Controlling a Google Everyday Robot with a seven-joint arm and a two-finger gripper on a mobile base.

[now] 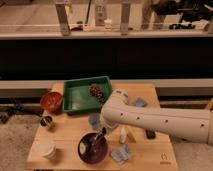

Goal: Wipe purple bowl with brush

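The purple bowl [94,149] sits on the wooden table [155,156], near the front edge and left of middle. The brush [93,142] lies tilted inside it. Its whitish head is low on the bowl's left side, and its dark handle rises to the right. My gripper [103,131] hangs at the end of the white arm [150,120], just above the bowl's right rim. It is shut on the top of the brush handle, and the arm's wrist hides most of its fingers.
A red-brown bowl [51,101] and a green tray [80,97] holding a brown cone [96,92] stand at the back. A white cup [49,150], a small dark jar [47,122], a blue cup [94,120], a white bottle [123,134], a bluish packet [121,154] and a black bar [150,134] surround the purple bowl.
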